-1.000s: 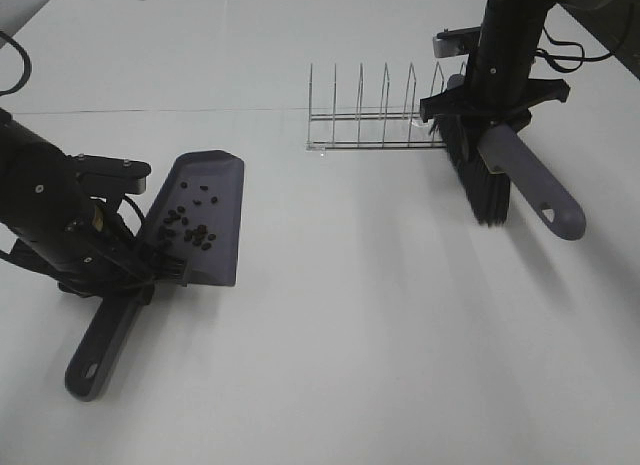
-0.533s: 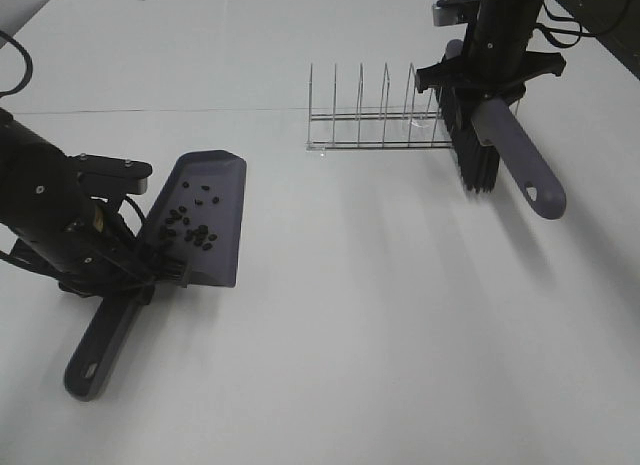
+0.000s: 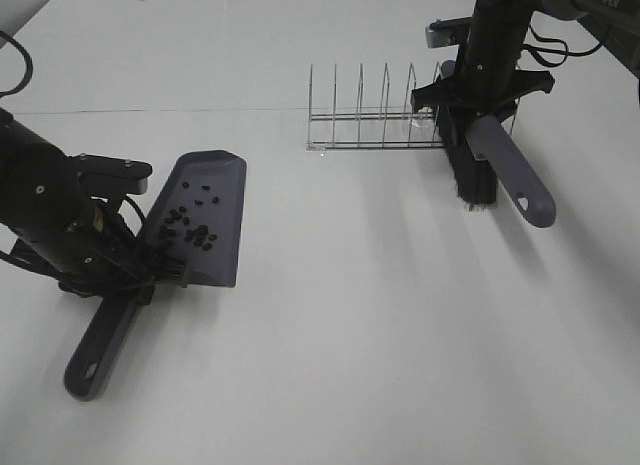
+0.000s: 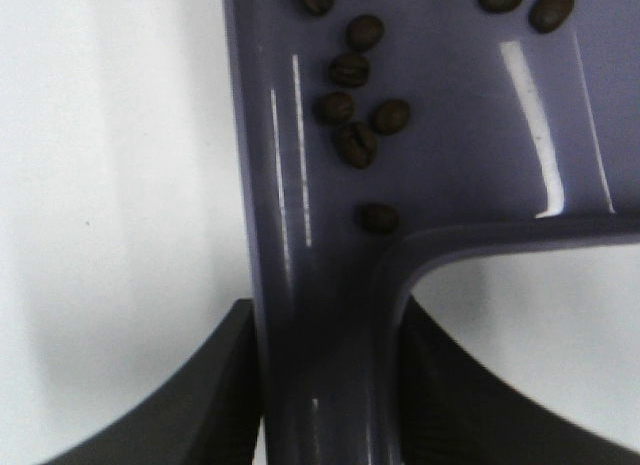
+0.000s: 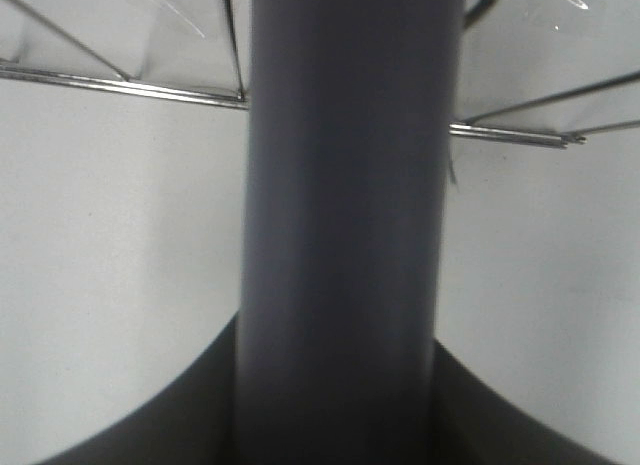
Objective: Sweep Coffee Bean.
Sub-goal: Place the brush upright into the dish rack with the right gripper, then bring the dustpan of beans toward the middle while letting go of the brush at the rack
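Several dark coffee beans (image 3: 188, 221) lie in the grey-purple dustpan (image 3: 215, 185) at the left of the table; they show close up in the left wrist view (image 4: 356, 143). My left gripper (image 3: 138, 273) is shut on the dustpan's handle (image 3: 98, 347), which fills the left wrist view (image 4: 325, 385). My right gripper (image 3: 478, 110) is shut on the brush (image 3: 510, 165), held by the right end of the wire rack, black bristles (image 3: 471, 177) pointing down. The brush handle fills the right wrist view (image 5: 345, 225).
A wire dish rack (image 3: 372, 120) stands at the back centre, its right end right by the brush and right gripper; its wires show in the right wrist view (image 5: 120, 85). The white table (image 3: 380, 315) spreads between the two arms.
My right gripper has carried the brush back and to the left, closer to the rack's right end. The left arm, dustpan and beans have not moved.
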`<action>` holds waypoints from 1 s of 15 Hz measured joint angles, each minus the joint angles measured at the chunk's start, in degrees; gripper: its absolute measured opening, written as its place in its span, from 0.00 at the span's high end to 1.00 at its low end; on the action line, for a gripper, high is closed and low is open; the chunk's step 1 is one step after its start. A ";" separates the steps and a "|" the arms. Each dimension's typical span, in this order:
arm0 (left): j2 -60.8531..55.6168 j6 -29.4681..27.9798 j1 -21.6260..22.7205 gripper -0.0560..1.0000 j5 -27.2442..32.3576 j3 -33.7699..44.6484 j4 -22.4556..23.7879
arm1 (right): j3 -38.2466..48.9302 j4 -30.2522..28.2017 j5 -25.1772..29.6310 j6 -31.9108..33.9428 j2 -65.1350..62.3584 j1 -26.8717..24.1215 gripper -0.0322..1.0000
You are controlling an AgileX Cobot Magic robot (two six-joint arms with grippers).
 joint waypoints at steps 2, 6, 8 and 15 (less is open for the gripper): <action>0.00 0.00 0.00 0.61 0.00 0.00 0.00 | -0.06 0.00 -2.29 0.69 0.00 0.00 0.69; 0.00 0.00 0.00 0.61 0.00 0.00 0.00 | -0.06 0.00 -5.73 1.83 0.06 0.00 0.60; 0.00 0.00 0.00 0.61 0.00 0.00 0.00 | -0.06 0.06 -6.47 2.01 0.06 0.00 0.43; 0.00 0.00 0.00 0.61 0.00 0.00 0.00 | -0.06 -0.06 -4.01 2.06 -4.35 0.00 0.31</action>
